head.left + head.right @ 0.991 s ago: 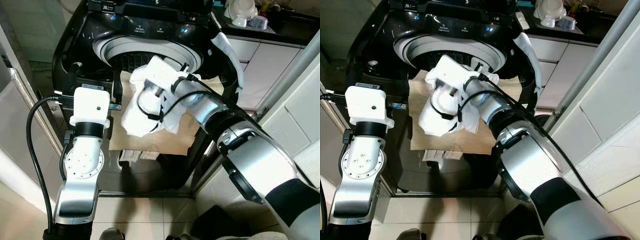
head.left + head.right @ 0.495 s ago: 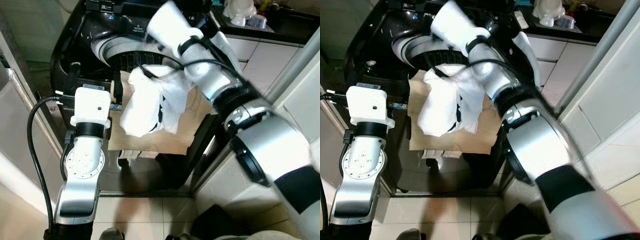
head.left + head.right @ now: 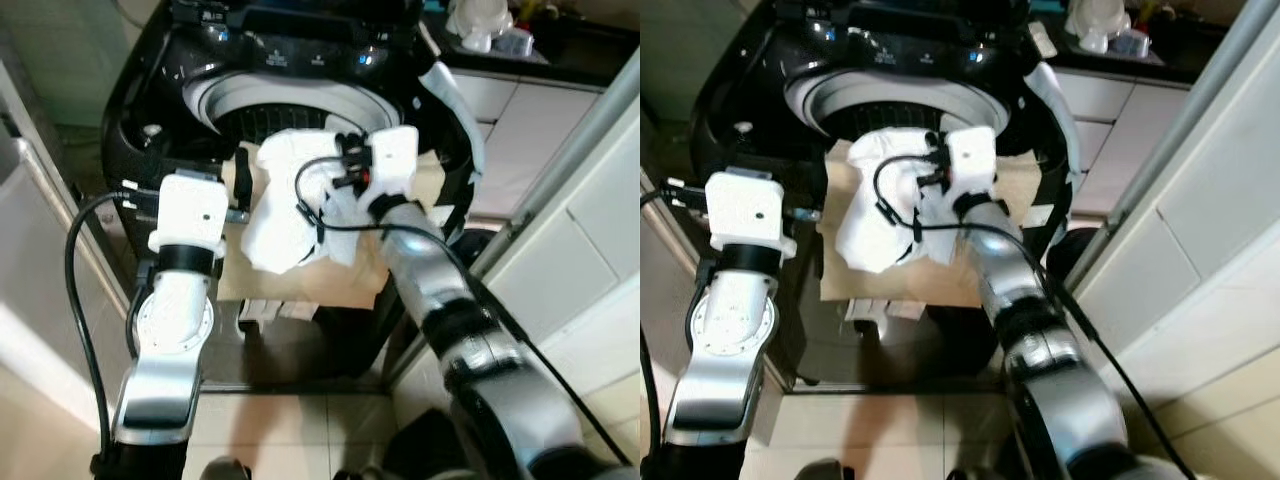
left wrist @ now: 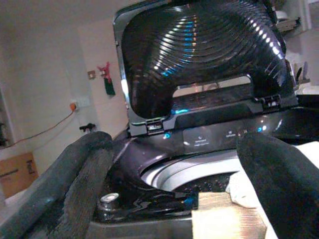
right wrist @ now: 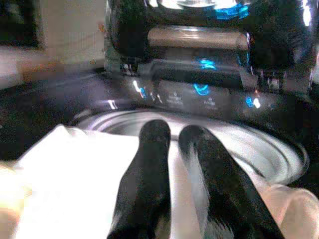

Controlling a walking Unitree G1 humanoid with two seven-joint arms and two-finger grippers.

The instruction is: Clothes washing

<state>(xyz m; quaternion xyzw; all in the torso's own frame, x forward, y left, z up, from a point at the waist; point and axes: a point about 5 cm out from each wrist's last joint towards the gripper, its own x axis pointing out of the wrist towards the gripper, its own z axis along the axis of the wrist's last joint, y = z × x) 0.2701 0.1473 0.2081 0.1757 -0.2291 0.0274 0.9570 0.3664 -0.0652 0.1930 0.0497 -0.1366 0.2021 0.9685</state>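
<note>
A bunched white garment (image 3: 290,205) lies on a brown cardboard sheet (image 3: 300,278) over the front rim of the black top-load washer (image 3: 170,90). Behind it the drum (image 3: 262,122) stands open under the raised lid (image 4: 199,45). My right gripper (image 3: 338,165) sits on top of the garment, pointing toward the drum. In the right wrist view its fingers (image 5: 149,149) are pressed together on the white cloth (image 5: 75,169). My left gripper (image 3: 190,170) hovers open at the washer's front left corner, beside the garment, with nothing between its fingers (image 4: 79,169).
A white cloth strip (image 3: 455,100) drapes over the washer's right edge. White cabinets (image 3: 520,130) and a dark counter with dishes (image 3: 490,25) stand to the right. A pale panel (image 3: 30,250) closes in the left side. Papers (image 3: 265,310) hang under the cardboard, above the tiled floor (image 3: 300,430).
My right arm rose over the drum without the garment, then came back down. The garment is still bunched on the cardboard. The left arm has hardly moved.
</note>
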